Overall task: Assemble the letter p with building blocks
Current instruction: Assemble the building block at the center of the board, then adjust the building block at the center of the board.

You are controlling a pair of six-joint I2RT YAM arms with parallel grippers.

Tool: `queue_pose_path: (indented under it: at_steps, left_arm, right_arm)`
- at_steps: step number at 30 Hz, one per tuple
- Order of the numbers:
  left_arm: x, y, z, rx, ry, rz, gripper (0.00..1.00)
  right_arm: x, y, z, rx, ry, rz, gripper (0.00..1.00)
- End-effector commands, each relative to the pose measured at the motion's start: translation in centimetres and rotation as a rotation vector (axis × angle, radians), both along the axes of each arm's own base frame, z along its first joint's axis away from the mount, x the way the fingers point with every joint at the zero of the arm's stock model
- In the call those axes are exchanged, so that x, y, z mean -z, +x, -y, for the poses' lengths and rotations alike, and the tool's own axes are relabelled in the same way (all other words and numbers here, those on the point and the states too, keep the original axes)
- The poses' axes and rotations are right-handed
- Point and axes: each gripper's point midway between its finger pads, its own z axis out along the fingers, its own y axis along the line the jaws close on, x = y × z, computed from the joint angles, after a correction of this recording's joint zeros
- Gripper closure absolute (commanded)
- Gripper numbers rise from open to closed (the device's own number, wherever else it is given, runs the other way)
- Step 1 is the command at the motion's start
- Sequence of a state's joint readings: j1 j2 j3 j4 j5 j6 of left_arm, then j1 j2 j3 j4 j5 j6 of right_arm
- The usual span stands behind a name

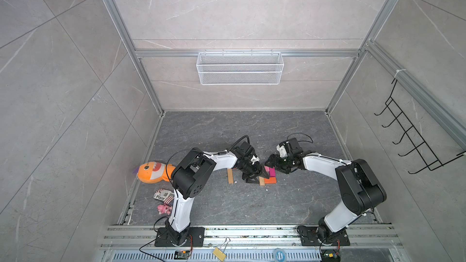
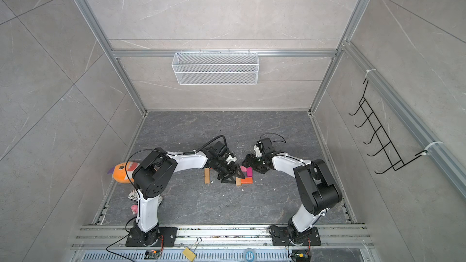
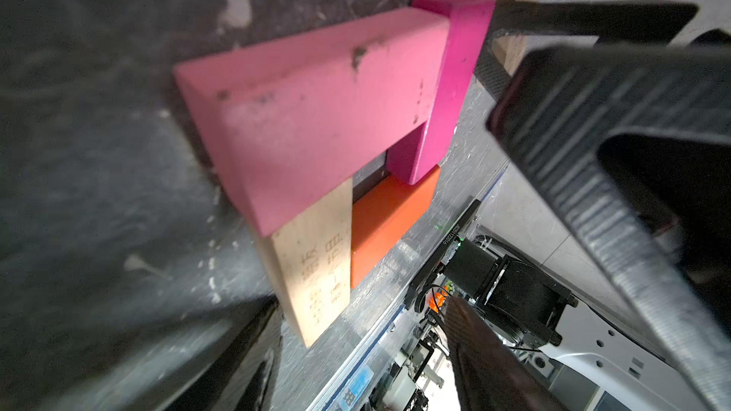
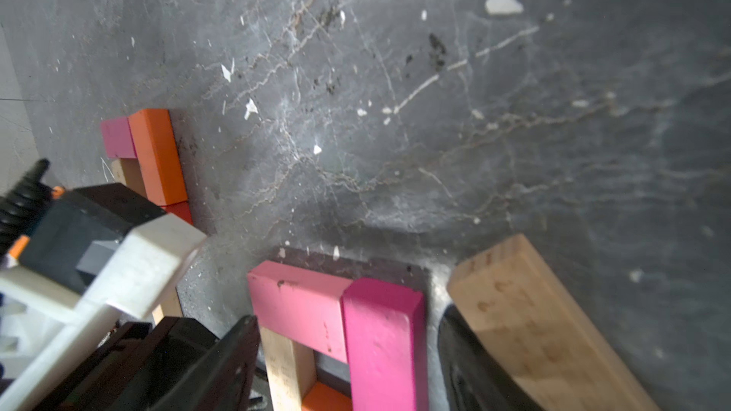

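left gripper [image 1: 258,176] agape by letter p [image 1: 271,175]

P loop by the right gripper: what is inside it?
Only dark tabletop, framed by light pink block, magenta block, orange block and tan stem. In both top views the left gripper covers it.

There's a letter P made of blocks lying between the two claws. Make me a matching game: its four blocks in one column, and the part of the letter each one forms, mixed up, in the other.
Blocks:
1. pink block
2. magenta block
3. orange block
4. tan block

Parts:
a. stem
b. top of the loop
c. bottom of the loop
d. side of the loop, opposite the stem

Pairs: 1-b; 2-d; 3-c; 4-a
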State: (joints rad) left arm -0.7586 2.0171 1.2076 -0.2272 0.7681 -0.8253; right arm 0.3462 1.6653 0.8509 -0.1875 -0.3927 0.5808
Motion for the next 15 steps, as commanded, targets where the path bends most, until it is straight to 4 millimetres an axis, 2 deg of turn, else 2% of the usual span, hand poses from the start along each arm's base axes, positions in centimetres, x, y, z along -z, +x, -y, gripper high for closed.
queue_pose_path:
  at_steps: [1,15]
  left_arm:
    - [1.53,0.09,-0.67,-0.016,0.041,-0.011,0.31]
    - [1.76,0.24,-0.55,-0.019,0.041,-0.018,0.31]
  right_arm:
    - [1.16,-0.15,0.21,0.009,-0.009,-0.037,0.25]
    - [1.7,-0.48,-0.22,-0.006,0.014,-0.047,0.25]
